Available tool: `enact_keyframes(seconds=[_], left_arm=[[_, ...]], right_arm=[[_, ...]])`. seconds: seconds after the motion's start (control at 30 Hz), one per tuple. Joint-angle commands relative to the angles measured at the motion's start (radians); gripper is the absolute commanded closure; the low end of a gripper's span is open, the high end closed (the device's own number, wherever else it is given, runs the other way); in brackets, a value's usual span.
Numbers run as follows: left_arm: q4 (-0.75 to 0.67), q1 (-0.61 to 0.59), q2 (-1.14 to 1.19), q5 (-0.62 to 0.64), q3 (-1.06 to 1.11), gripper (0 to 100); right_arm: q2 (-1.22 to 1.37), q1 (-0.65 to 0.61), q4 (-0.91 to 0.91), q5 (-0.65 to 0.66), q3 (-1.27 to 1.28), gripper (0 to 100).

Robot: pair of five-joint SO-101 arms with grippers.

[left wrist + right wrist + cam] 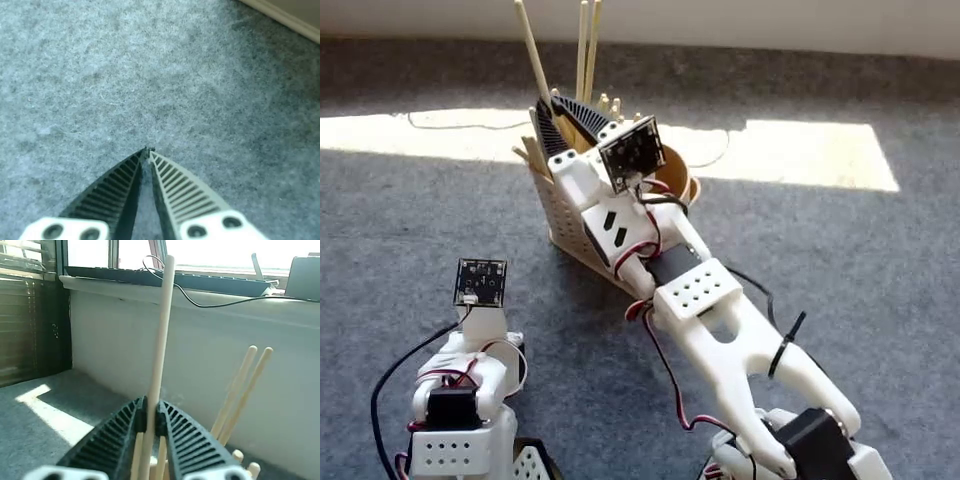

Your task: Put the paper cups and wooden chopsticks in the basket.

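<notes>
in the high view the right arm stretches out to the perforated basket (563,215), which stands on the grey carpet (840,270), and the right end effector (567,118) sits at the basket's top edge among upright sticks. one wooden chopstick (532,52) rises out of it, leaning slightly away from two more chopsticks (588,40) that stand close together. a brown paper cup (682,178) shows at the basket's far side, partly hidden by the arm; i cannot tell whether it is inside. the left arm (470,390) sits folded, well apart from the basket, so the right arm is clearly the nearer one. in the left wrist view the left end effector (148,151) is clenched on nothing, tips meeting over bare carpet. in the right wrist view the right end effector (151,410) is grasping the chopstick (162,330), whose long axis runs nearly upright, straight out past the tips. the other pair (245,385) leans beside it, with shorter stick ends lower down. the held stick's lower end seems to be in the basket, so letting go looks like the move in hand.
</notes>
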Motion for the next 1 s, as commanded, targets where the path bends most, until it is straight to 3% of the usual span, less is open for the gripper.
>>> enact_keyframes(seconds=[0.0,0.33,0.83,0.97], left_arm=[[0.005,0.013,-0.012,0.005,0.018,99],[0.005,0.013,-0.012,0.005,0.018,99],[0.005,0.013,-0.012,0.005,0.018,99],[0.005,0.013,-0.012,0.005,0.018,99]], right_arm=[[-0.097,-0.015,-0.008,0.017,0.067,99.1],[-0.200,0.005,-0.004,0.023,0.275,99.2],[-0.200,0.007,-0.002,0.021,0.182,98.8],[-0.209,0.007,-0.001,0.021,0.237,88.2]])
